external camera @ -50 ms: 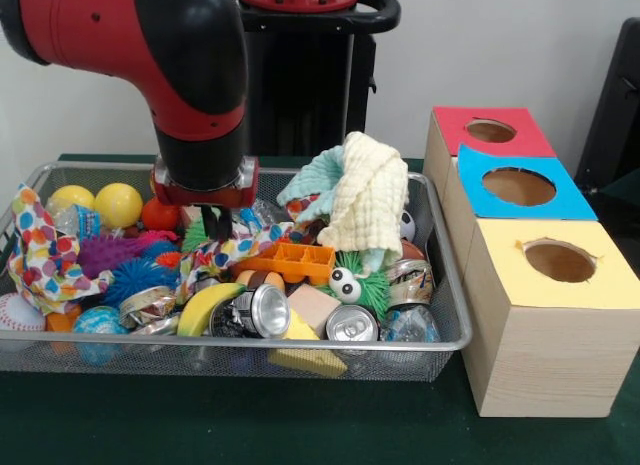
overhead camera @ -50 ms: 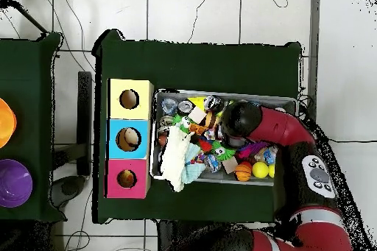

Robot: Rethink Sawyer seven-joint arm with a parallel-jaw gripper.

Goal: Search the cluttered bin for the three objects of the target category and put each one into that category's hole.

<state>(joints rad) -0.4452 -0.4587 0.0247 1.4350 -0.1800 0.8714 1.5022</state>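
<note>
Wire mesh bin point(external camera @ -50 ms: 440, 285) as the landmark: crushed cans point(external camera @ -50 ms: 352, 325) and a banana point(external camera @ -50 ms: 205, 307) against its near wall, an orange tray point(external camera @ -50 ms: 295, 261) at mid-bin, a pale yellow cloth point(external camera @ -50 ms: 372, 200) heaped toward its far right corner. Beside its right wall, yellow box point(external camera @ -50 ms: 555, 315), blue box point(external camera @ -50 ms: 515, 190), red box point(external camera @ -50 ms: 488, 133), each holed. Gripper point(external camera @ -50 ms: 219, 223) lowered into mid-bin clutter over a patterned cloth point(external camera @ -50 ms: 225, 253); closed.

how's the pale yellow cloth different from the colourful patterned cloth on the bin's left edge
The pale yellow cloth is plain and waffle-textured; the patterned cloth is white with bright multicoloured spots. The yellow one is heaped high on the clutter toward the boxes' side of the bin, standing above the rim; the patterned one drapes over the rim at the opposite end. Both are soft, crumpled fabric, and neither is in the gripper.
</note>
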